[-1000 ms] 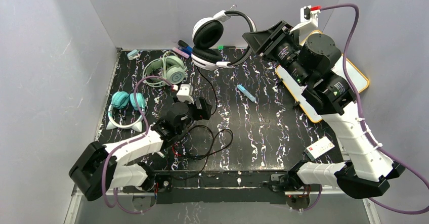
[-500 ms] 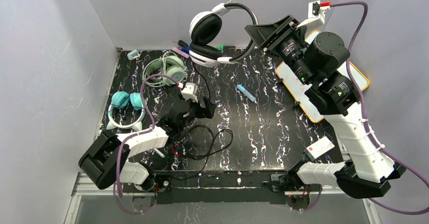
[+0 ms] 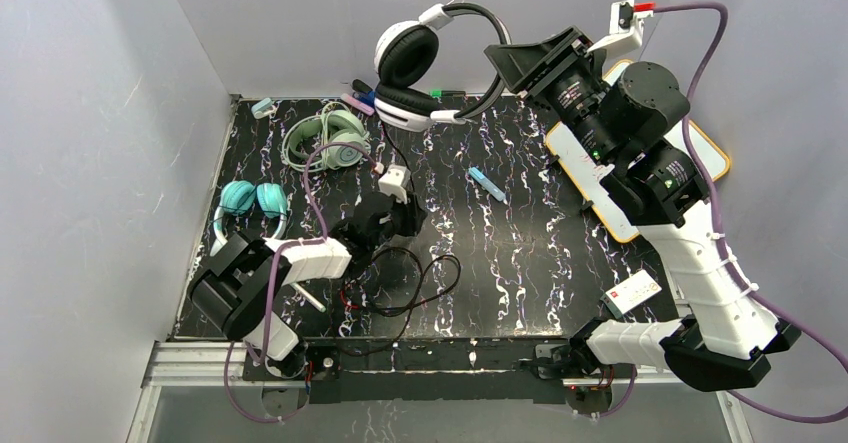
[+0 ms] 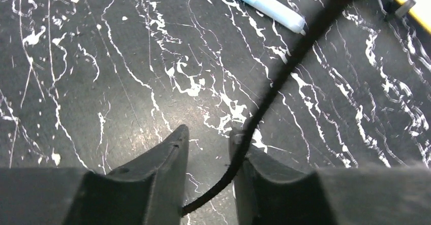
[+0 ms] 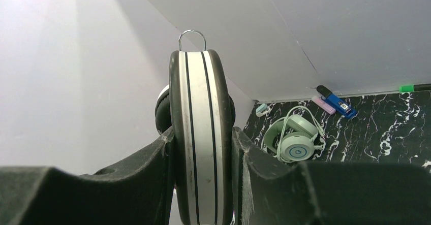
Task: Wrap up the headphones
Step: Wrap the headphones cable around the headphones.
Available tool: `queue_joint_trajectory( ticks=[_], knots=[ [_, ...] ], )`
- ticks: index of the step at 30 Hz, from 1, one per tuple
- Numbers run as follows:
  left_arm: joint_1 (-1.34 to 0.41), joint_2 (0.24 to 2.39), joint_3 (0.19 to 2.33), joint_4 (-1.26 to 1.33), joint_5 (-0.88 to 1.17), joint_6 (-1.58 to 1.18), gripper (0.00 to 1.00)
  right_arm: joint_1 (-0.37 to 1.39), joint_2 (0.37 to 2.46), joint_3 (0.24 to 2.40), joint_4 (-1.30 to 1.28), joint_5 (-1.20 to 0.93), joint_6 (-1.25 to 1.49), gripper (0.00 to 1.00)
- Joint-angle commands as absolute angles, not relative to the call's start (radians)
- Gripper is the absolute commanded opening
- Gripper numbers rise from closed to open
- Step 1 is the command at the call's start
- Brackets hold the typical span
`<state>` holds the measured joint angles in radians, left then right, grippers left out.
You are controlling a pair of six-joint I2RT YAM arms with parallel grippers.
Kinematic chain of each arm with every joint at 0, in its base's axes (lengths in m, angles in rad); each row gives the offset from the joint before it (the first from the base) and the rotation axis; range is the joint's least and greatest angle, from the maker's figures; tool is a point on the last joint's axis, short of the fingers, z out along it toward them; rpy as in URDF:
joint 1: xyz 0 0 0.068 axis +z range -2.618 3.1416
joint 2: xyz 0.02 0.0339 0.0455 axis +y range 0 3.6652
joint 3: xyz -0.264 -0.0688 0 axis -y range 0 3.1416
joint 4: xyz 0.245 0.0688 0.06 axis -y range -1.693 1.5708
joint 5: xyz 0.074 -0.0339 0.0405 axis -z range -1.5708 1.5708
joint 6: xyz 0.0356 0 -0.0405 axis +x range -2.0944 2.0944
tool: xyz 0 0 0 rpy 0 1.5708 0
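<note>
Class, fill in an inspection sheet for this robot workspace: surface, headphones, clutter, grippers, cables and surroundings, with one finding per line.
Surface: black tabletop with white veining.
Job's things: black-and-white headphones held in the air; mint-green headphones and teal headphones lie at the left.
Clutter: light blue pen mid-table; yellow-rimmed white board partly under the right arm; white card near the front; small items along the far edge.
Grippers: right gripper shut on the black-and-white headphones; left gripper low, jaws apart astride the thin black cable.
Cables: thin black cable in loose loops near the front edge; purple arm cables.
Surroundings: plain grey walls; nothing else seen.
</note>
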<state>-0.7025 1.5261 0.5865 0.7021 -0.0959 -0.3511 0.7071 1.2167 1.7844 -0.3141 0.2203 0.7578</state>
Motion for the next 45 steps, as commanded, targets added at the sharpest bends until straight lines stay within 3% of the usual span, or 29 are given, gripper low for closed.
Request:
queue_joint_trajectory(
  ticks=[1,3,7,23,39,45],
  knots=[
    [-0.704,1.536,0.642,0.733,-0.034,-0.359,0.23,0.706,1.164,1.781,-0.098,0.279,0.803,0.24],
    [-0.718,1.535,0.658,0.731,-0.007,-0.354,0.11,0.705,1.151,1.741,-0.068,0.298,0.808,0.24],
    [-0.760,1.510,0.692,0.706,-0.009,-0.356,0.00,0.705,1.124,1.652,-0.008,0.341,0.819,0.23],
    [-0.921,1.696,0.977,0.429,-0.023,-0.390,0.00,0.705,1.067,1.456,0.191,0.441,0.910,0.22],
    [-1.084,1.804,1.235,0.168,-0.163,-0.325,0.00,0.705,1.066,1.327,0.319,0.497,0.873,0.22],
    [-1.104,1.800,1.335,-0.035,-0.208,-0.344,0.11,0.705,1.066,1.280,0.342,0.530,0.791,0.22]
  ],
)
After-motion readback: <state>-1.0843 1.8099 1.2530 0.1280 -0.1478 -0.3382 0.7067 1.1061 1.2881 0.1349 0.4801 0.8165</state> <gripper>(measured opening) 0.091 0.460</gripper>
